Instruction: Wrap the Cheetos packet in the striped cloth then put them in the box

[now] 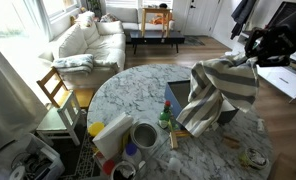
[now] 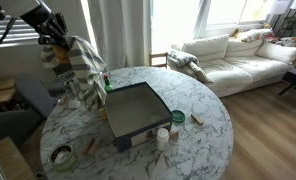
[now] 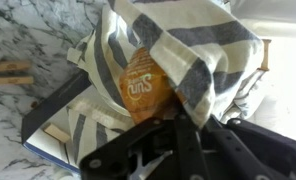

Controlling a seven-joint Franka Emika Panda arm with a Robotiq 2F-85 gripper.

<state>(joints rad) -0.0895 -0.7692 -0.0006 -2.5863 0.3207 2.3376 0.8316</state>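
My claw (image 1: 250, 57) is shut tight on a bunched top edge of the cloth (image 1: 218, 95), which hangs from it in loose striped folds, well clear of the table (image 1: 118, 90). In the wrist view the packet (image 3: 146, 85) hangs beside the cloth (image 3: 198, 50), with its orange face showing just above the fingers (image 3: 138, 150). The fingers pinch the packet as well as the fabric.

I judge the bundle is held high so that it can swing over the box (image 2: 138, 108) without dragging. The cloth hangs beside the packet and leaves its face bare. The box lies open on the marble top. The cloth's lower end (image 2: 83, 72) dangles over its left, far corner in an exterior view, and I cannot tell whether it touches the rim.

The arm (image 2: 28, 12) reaches in from the far left of that view, with its wrist bent so the claw (image 2: 60, 45) points downward.
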